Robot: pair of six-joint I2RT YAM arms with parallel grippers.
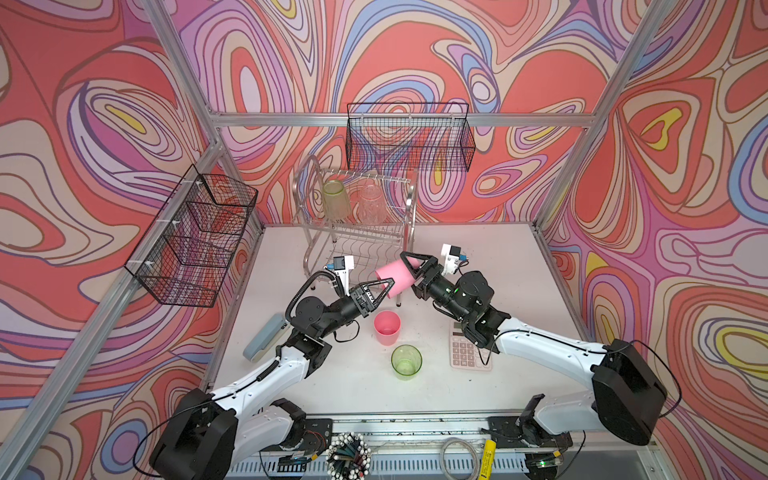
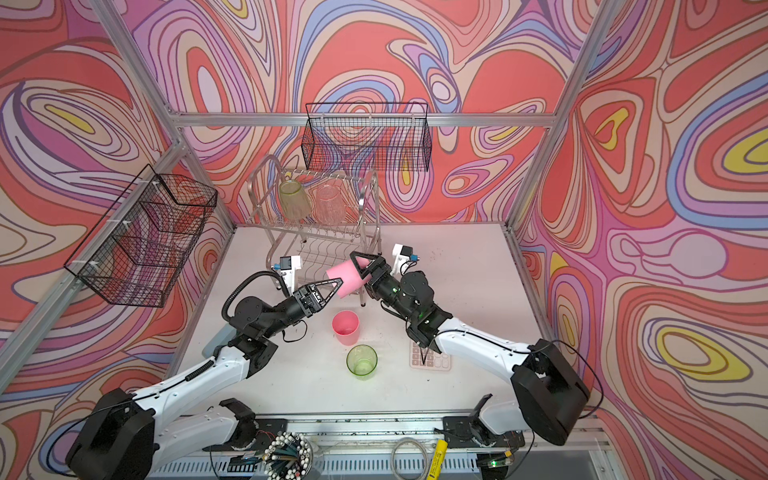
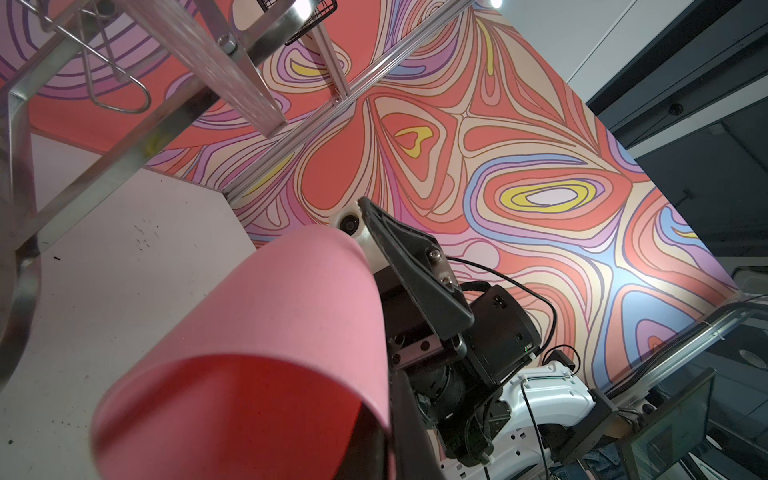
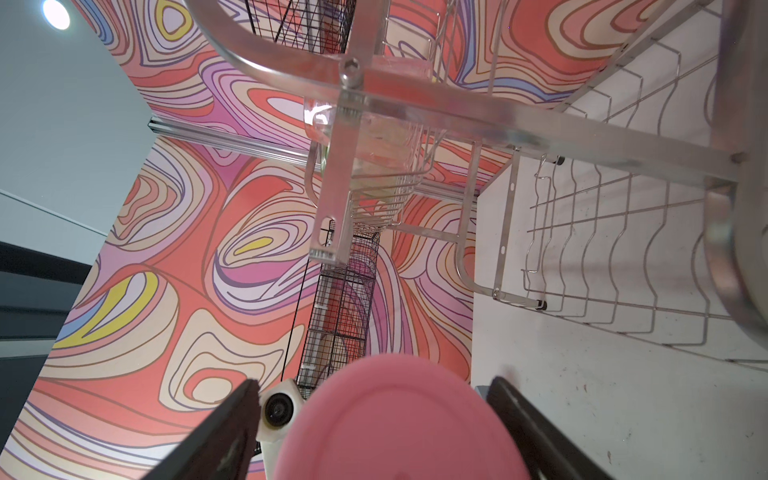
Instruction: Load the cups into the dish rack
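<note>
Your right gripper (image 1: 405,270) has its jaws spread wide around a pink cup (image 1: 390,277), held tipped sideways above the middle of the tabletop (image 1: 340,386), just in front of the dish rack (image 1: 410,216) by the far edge. Your left gripper (image 1: 384,287) has its jaws pinched on that cup's rim, holding it. A green cup (image 1: 336,201) and a clear cup (image 1: 371,204) sit upside down on the rack's upper tier; another pink cup (image 1: 387,327) and another green cup (image 1: 406,361) stand upright mid-tabletop, the green one nearer the near edge.
</note>
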